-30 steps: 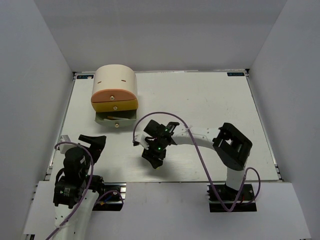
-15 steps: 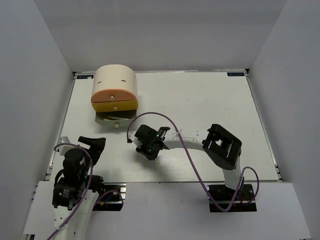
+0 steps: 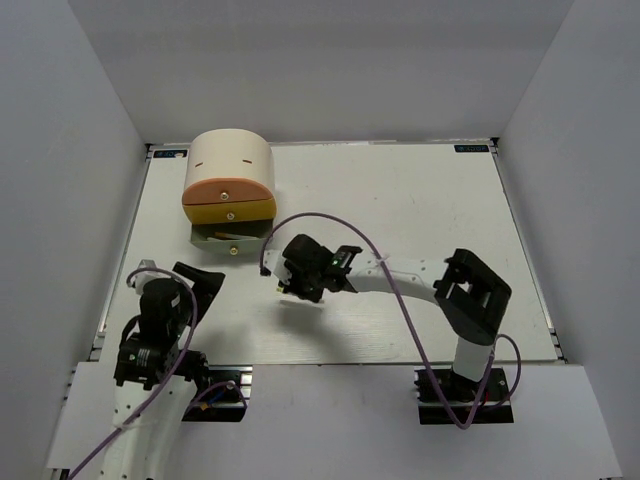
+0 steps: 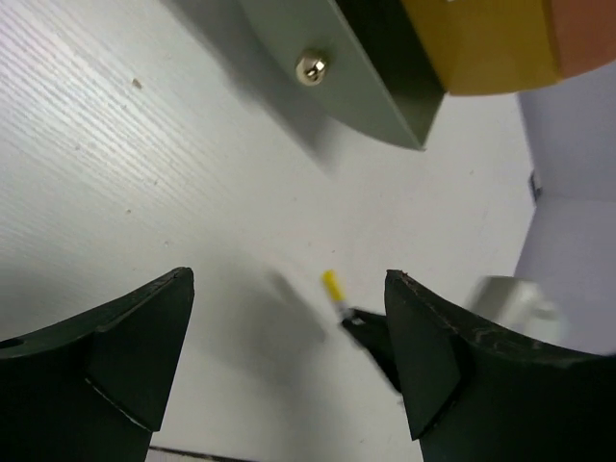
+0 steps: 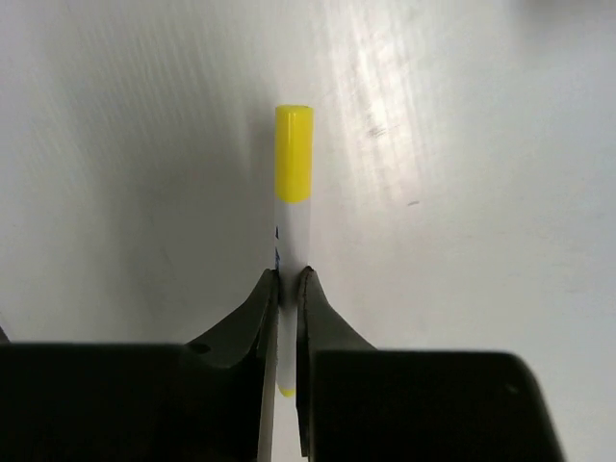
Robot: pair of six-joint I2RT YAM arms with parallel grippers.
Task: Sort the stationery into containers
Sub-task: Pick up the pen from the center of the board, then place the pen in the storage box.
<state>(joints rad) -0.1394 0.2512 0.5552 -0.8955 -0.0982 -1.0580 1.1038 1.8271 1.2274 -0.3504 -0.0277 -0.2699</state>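
A thin white pen with a yellow tip is pinched between the fingers of my right gripper, which is shut on it; the tip points away from the wrist over the white table. From above, the right gripper sits left of the table's middle, a little below and right of the beige cabinet. The cabinet's orange drawer and yellow drawer are closed; the bottom drawer is pulled out. My left gripper is open and holds nothing; the pen's yellow tip shows ahead of it.
The pulled-out drawer's grey-green front with its knob is ahead of the left gripper. White walls enclose the table on three sides. The right arm's purple cable arches over the table's middle.
The right gripper has closed on the white pen and shifted back toward the cabinet. The left wrist has moved slightly down and to the right, still open.
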